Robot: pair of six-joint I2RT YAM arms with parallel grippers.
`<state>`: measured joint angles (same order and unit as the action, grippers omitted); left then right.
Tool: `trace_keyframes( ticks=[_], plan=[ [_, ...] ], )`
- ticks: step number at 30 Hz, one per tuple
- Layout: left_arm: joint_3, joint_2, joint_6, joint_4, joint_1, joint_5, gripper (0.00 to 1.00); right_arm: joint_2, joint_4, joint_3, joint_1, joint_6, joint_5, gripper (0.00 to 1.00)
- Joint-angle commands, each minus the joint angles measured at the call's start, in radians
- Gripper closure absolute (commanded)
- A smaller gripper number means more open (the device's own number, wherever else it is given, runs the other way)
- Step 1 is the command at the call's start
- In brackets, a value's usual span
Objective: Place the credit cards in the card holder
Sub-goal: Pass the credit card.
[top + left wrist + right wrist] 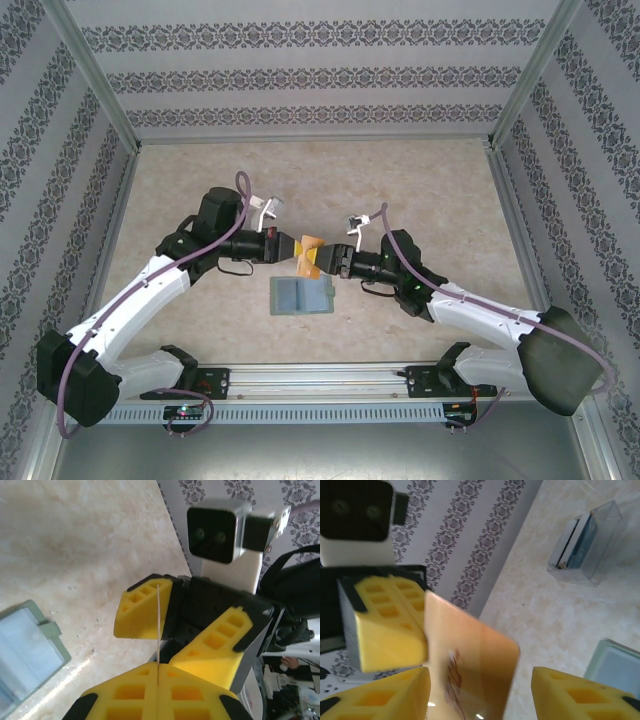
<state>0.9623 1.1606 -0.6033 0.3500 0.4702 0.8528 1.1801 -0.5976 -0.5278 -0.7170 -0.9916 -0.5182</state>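
An orange-yellow credit card (311, 247) hangs in the air over the table's middle, pinched at one end by my left gripper (291, 249). In the left wrist view the card (158, 625) shows edge-on, with the left gripper (158, 667) shut on it. My right gripper (322, 262) faces it from the other side. Its fingers (142, 612) stand apart on either side of the card (470, 665), so the right gripper (480, 685) is open. The sage-green card holder (300, 296) lies open on the table just below, with a pale blue face inside (22, 655).
A clear plastic slotted stand (585, 545) with a blue card in it stands on the table beyond the card holder's corner (615, 667). Patterned walls (300, 80) close in the table at the back and both sides. A metal rail (330, 385) runs along the near edge.
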Motion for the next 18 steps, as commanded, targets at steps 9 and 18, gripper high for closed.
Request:
trace_keyframes(
  ticks=[9, 18],
  plan=[
    [-0.048, -0.019, 0.02, -0.059, 0.014, -0.027, 1.0, -0.108, -0.047, 0.083, 0.003, -0.055, 0.024, 0.89],
    [-0.108, -0.036, 0.045, 0.07, 0.012, -0.215, 0.48, -0.056, 0.138, 0.115, 0.002, -0.03, 0.052, 0.99]
  ],
)
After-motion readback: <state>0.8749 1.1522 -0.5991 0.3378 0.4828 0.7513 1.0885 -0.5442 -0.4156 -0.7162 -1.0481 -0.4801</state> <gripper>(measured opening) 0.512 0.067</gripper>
